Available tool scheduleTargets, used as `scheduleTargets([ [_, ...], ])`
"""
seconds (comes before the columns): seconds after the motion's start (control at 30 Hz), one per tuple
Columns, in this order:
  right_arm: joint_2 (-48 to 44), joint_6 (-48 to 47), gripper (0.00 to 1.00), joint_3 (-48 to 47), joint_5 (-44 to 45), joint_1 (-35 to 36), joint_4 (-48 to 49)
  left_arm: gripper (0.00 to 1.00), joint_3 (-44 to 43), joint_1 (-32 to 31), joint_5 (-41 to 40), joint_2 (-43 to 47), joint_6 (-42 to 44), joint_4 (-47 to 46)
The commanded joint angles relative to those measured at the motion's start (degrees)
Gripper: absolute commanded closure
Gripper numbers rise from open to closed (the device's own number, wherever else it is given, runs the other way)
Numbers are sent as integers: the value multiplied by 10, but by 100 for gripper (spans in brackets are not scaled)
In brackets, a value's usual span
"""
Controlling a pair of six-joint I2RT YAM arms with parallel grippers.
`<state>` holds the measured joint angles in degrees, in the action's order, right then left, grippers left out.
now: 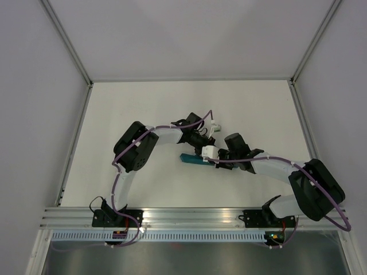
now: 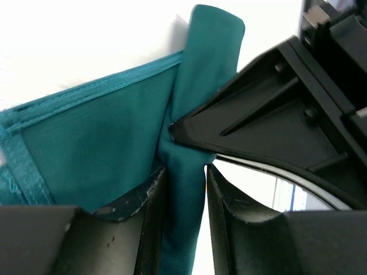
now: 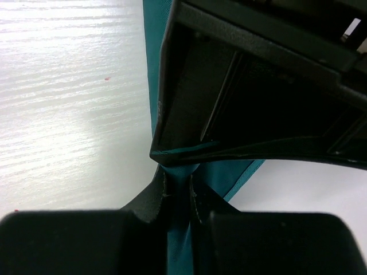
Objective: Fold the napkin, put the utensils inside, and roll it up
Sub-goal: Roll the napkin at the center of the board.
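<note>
The napkin (image 1: 192, 159) lies in the middle of the counter (image 1: 143, 114), wound into a narrow roll, with a flat hemmed panel not yet taken up beside it. The right claw (image 3: 179, 186) is closed on the roll. The left claw (image 2: 184, 183) is set astride it, but whether it is pinched there cannot be told. The knife is not seen. The roll should be held taut by one claw while the other is regripped, so that nothing unwinds.

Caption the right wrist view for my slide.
Right gripper pinches a fold of the teal napkin while a finger of the left gripper crosses just above it.
</note>
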<state>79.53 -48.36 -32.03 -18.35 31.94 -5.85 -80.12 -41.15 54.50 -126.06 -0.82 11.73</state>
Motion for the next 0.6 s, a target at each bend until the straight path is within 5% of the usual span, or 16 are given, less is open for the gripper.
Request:
scheduleTargets([
  [0.0, 35, -5, 97, -4, 12, -6, -4, 60, 23, -3, -126, 19, -45, 29],
  [0.37, 127, -71, 98, -116, -110, -81, -166, 56, 170, 71, -265, 187, -183, -186],
  [0.57, 209, -75, 99, -204, -125, -100, -236, 55, 309, 70, -452, 323, -169, -333],
])
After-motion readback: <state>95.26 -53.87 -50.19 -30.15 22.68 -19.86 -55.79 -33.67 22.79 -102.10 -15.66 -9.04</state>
